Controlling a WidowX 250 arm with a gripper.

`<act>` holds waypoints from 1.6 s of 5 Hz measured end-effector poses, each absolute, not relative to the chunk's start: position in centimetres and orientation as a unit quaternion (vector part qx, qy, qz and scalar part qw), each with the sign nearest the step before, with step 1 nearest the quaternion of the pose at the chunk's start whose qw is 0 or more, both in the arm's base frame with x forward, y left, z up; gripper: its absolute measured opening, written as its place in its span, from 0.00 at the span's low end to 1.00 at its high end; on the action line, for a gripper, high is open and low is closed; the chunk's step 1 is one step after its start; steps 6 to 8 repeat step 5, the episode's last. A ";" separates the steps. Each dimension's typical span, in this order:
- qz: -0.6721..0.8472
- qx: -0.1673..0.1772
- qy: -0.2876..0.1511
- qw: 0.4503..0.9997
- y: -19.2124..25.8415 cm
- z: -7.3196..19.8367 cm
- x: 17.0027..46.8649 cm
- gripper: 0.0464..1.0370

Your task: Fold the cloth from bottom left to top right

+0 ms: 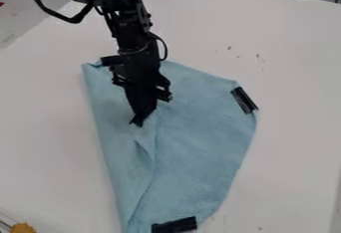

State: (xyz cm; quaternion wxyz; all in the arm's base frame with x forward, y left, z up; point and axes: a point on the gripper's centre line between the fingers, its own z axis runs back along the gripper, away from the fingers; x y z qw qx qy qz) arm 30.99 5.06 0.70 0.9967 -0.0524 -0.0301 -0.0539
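The light blue cloth (200, 147) lies on the white table with black strips at several of its corners. My gripper (140, 118) points down over the cloth's left-centre part, shut on a piece of it. From the fingertips, a crease runs down toward the cloth's bottom edge, and the left side is partly folded over. One black strip (244, 100) marks the right corner, another black strip (174, 225) the bottom. A third strip is partly hidden behind the arm at the upper left.
The white table (293, 77) surrounds the cloth, with small dark specks above it. A yellow-orange object (23, 228) sits at the lower left corner. Dark items lie beyond the table's far edge at the top right.
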 end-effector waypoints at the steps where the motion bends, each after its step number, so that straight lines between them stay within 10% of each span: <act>1: -0.056 -0.050 -0.018 0.997 4.0 0.9 30.9 0.48; 3: -0.064 -0.038 -0.024 0.997 0.1 4.3 33.2 0.97; 8: -0.084 -0.009 -0.046 0.995 -1.9 5.2 34.6 0.96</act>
